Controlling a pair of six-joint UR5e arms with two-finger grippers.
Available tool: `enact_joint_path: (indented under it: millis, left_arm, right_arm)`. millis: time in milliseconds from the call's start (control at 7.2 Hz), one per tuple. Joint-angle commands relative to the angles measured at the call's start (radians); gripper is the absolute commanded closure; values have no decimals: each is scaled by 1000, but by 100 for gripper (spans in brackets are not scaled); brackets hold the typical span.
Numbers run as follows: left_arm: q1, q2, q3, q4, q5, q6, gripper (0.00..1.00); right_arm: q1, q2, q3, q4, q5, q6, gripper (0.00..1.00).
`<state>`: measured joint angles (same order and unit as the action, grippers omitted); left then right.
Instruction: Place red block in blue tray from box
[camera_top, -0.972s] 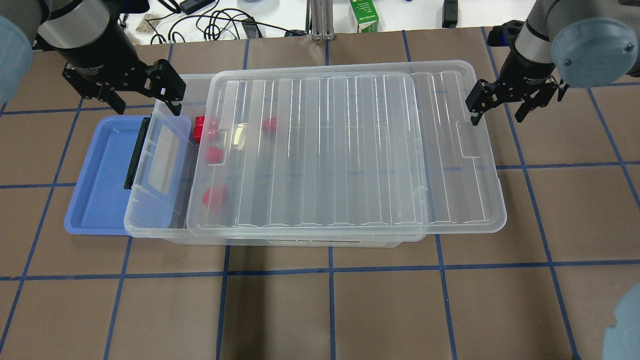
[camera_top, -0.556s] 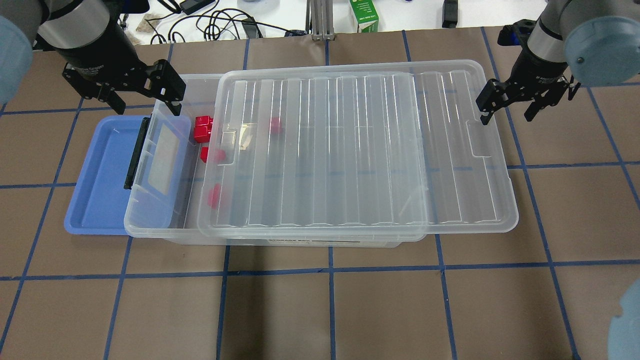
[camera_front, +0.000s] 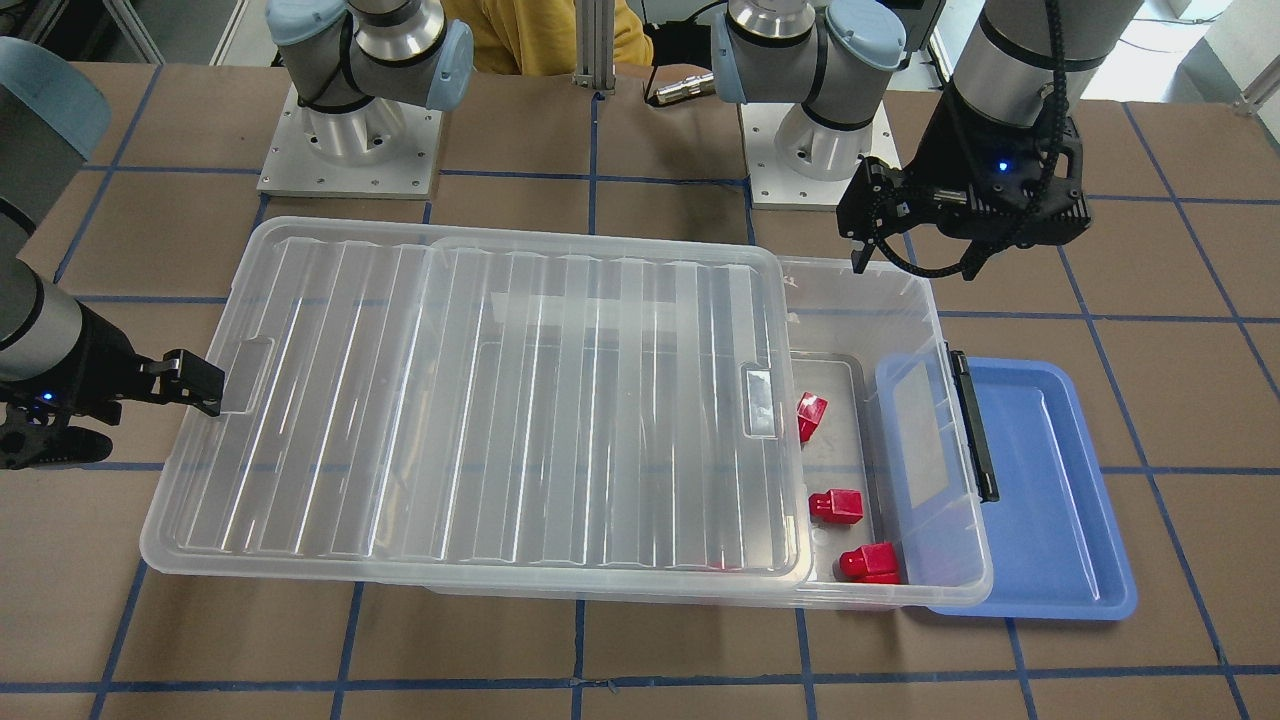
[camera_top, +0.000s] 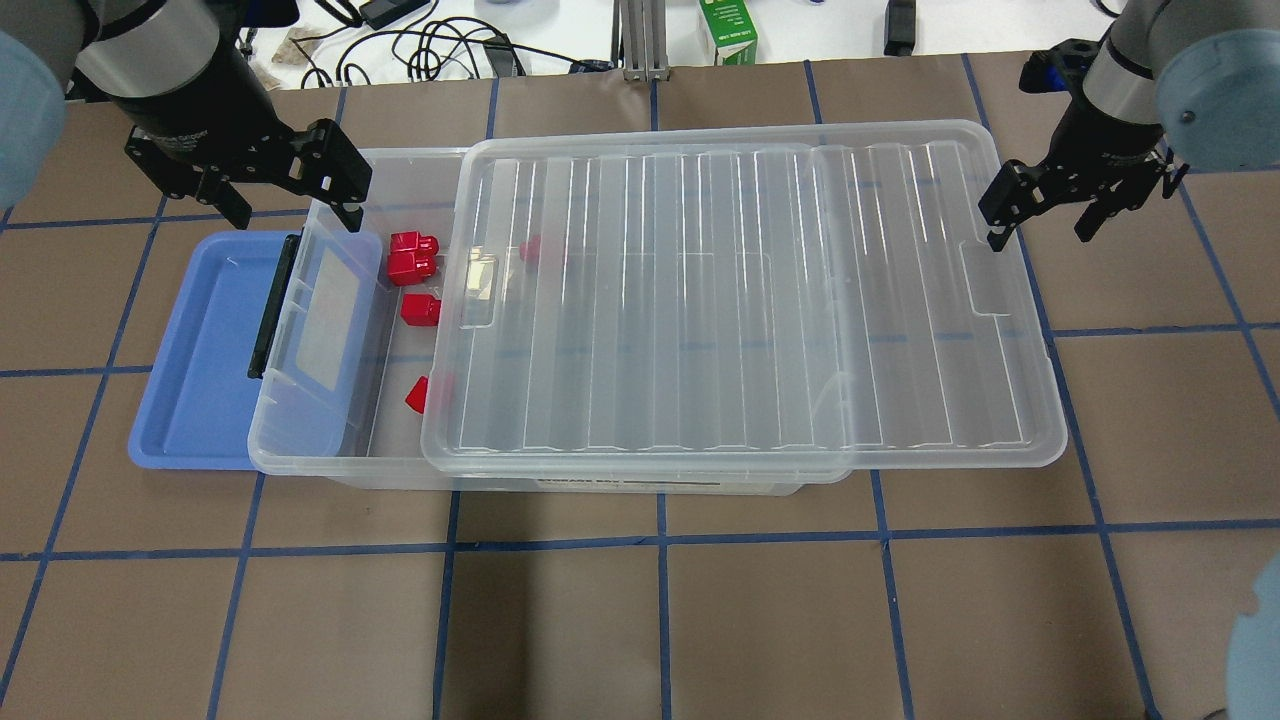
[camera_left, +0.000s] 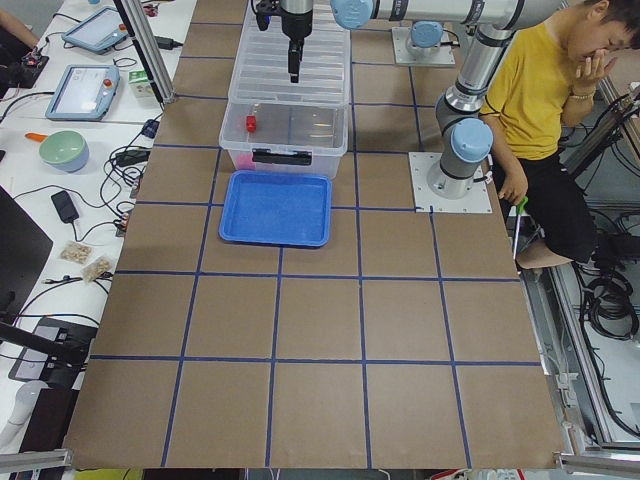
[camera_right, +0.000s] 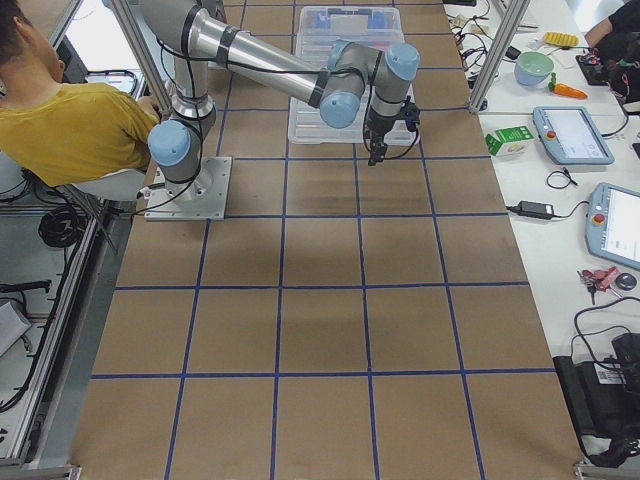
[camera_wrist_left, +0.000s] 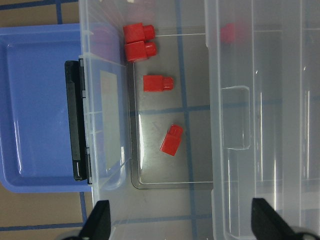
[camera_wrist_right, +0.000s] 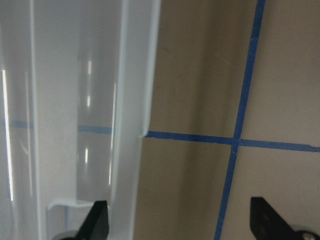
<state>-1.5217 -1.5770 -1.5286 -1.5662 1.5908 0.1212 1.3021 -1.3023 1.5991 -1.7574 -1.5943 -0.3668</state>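
Observation:
The box (camera_top: 400, 160) is a clear bin whose ribbed lid (camera_top: 740, 300) sits shifted to the right, baring its left end. Several red blocks lie there: a pair (camera_top: 412, 255), one (camera_top: 420, 310), one (camera_top: 416, 394); another (camera_top: 530, 250) shows through the lid. They also show in the left wrist view (camera_wrist_left: 158, 83). The blue tray (camera_top: 200, 350) lies beside and partly under the box's latch end. My left gripper (camera_top: 293, 205) hangs open over the box's far left corner. My right gripper (camera_top: 1040, 228) is open, one finger against the lid's right edge (camera_wrist_right: 135, 115).
A green carton (camera_top: 728, 30) and cables (camera_top: 430, 50) lie beyond the table's far edge. The arm bases (camera_front: 350, 130) stand on the robot's side. A person in yellow (camera_left: 530, 90) sits beside the table. Tablets and a bowl (camera_left: 62, 150) lie on the side bench.
The lid has slid to the right together with my right gripper, uncovering more of the red blocks. My left gripper has not moved.

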Motion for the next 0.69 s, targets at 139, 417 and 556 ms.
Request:
enact_joint_path:
  millis: [139,417,556]
  left_arm:
    - [0,0,-1,0,0,0,0]
    - [0,0,-1,0,0,0,0]
    - [0,0,-1,0,0,0,0]
  right_arm:
    - [-20,0,-5,-1,-12,-26,0]
    - [-38,0,-7,-1,-12,-35,0]
    - [-47,0,-4,-1,-12,-53,0]
